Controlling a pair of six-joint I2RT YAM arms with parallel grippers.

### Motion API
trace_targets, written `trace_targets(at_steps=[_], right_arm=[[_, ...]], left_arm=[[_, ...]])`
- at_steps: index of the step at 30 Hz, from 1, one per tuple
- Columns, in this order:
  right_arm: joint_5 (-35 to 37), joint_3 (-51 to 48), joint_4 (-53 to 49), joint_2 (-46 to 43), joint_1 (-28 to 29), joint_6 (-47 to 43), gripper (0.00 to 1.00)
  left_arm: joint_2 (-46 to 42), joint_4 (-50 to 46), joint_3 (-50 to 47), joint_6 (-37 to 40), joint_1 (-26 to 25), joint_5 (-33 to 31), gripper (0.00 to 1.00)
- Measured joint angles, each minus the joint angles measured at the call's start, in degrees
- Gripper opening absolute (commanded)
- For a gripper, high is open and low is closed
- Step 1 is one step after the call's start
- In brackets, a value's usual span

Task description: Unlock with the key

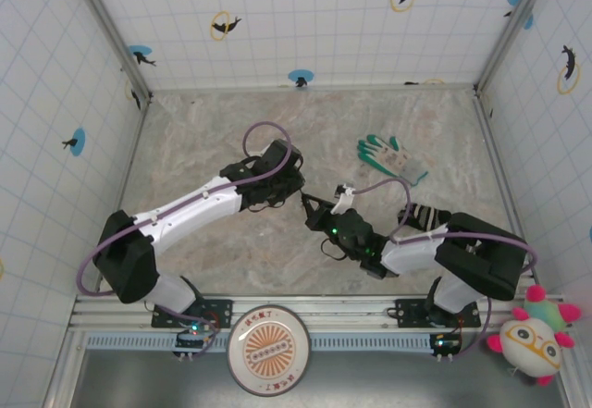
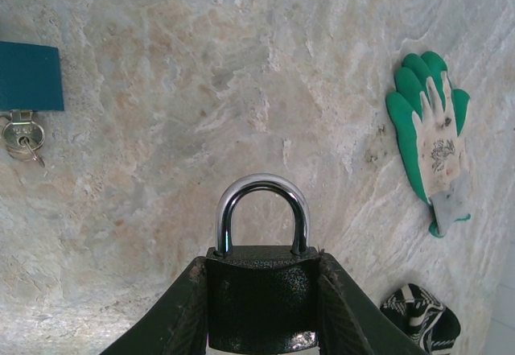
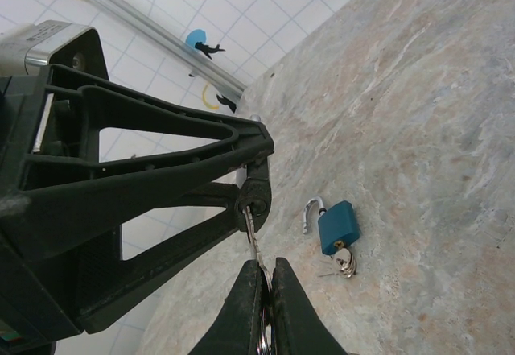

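While my right gripper (image 3: 265, 278) is pinched tight on the key (image 3: 252, 241), whose tip meets the keyway of the black padlock (image 2: 257, 311) clamped in my left gripper (image 2: 259, 262), I judge that turning off-axis could bend the thin blade or lever the lock loose. In the right wrist view, the key's long axis runs nearly upright, tip up.

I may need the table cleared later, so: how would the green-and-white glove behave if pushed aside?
The glove lies flat and limp on the table, so it is probably floppy and light. Its green coating looks rubbery, so a push would likely bunch it rather than slide it. It seems unlikely to roll.
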Motion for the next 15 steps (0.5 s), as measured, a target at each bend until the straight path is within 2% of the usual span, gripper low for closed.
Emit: trace_targets(at_steps=[15], right_arm=[[-1.14, 0.66, -0.02, 1.25, -0.74, 1.27, 0.00]], left_arm=[[0.26, 0.04, 0.00, 0.00, 0.00, 0.39, 0.14]])
